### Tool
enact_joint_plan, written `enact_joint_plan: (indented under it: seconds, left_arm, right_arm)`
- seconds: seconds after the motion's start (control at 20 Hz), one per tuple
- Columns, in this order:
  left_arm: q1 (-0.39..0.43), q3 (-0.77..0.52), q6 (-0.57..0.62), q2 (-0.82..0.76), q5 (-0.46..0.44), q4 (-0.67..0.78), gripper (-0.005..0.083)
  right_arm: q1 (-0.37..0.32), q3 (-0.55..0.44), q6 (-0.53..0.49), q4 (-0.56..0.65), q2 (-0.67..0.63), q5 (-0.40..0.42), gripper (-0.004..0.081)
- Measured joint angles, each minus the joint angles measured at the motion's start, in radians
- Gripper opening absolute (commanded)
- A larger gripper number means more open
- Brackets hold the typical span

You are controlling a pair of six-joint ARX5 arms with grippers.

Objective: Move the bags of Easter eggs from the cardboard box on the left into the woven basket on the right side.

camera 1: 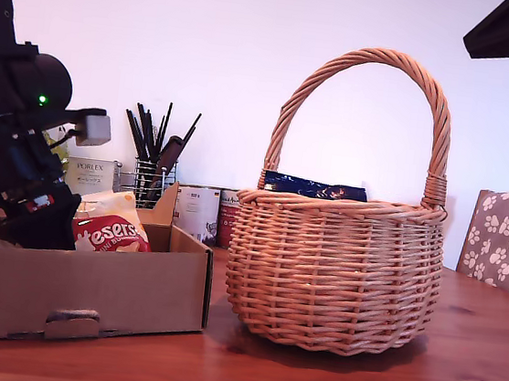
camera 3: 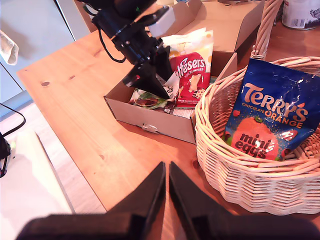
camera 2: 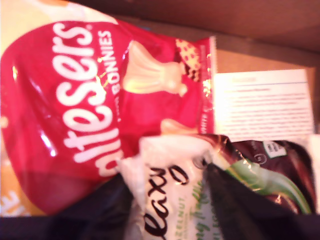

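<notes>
One dark blue glossy Terry's packet (camera 3: 272,117) resting in round tan wicker basket (camera 1: 331,282), first gripper (camera 2: 200,180) clamped on white Galaxy packet (camera 2: 162,200) lower left of exterior view, red Maltesers packet (camera 1: 107,229) waiting, second gripper (camera 3: 166,187) nearly closed, empty.

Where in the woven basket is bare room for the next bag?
The woven basket has bare wicker beside the blue Terry's bag, toward the cardboard box. The box is crowded: my first gripper, red Maltesers bag, Galaxy bag.

A blue Terry's bag (camera 3: 272,117) stands tilted inside the tan wicker basket (camera 1: 333,273), print facing up. In the cardboard box (camera 1: 78,290) at the basket's nine o'clock in the exterior view, a red-and-cream bag (camera 2: 85,100) leans beside a white Galaxy bag (camera 2: 165,200).
</notes>
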Motion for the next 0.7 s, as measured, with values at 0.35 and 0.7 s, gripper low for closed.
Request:
enact_joint_plan:
  seconds: [0.35,0.7]
  left_arm:
    - [-0.013,0.09,0.0,0.022,-0.011,-0.149,-0.0024]
    - [-0.014,0.271,-0.004,0.002,-0.021,-0.367,-0.0024]
  right_arm:
    - [0.0,0.0,0.0,0.0,0.0,0.0,-0.0013]
    - [0.0,0.0,0.0,0.0,0.0,0.0,-0.0013]
